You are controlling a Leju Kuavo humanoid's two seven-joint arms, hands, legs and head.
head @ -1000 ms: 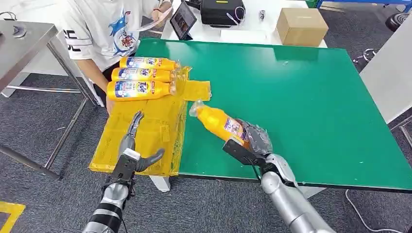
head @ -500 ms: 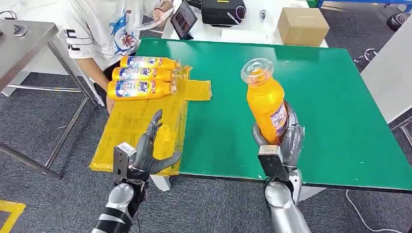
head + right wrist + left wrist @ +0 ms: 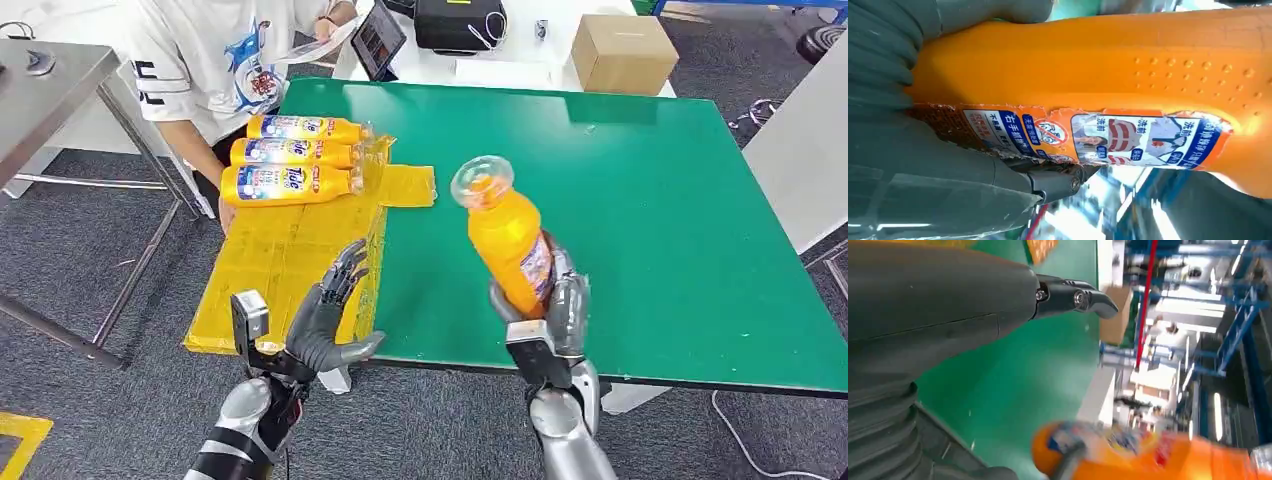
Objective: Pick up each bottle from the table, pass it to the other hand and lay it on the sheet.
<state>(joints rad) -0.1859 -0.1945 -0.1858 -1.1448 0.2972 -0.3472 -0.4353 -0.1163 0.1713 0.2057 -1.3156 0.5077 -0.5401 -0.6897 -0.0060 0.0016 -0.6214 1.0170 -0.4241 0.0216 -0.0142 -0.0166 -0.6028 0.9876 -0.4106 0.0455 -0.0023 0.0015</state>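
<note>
Orange bottle (image 3: 508, 240) stood upright at frame centre, gripped low by the right hand (image 3: 555, 305). Left hand (image 3: 325, 318), fingers spread and empty, should close around the bottle's middle before release.

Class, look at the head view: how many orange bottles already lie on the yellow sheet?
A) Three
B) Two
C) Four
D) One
A: three bottles lie side by side at the far end of the yellow sheet, while a fourth bottle is held upright in the right hand.
</note>
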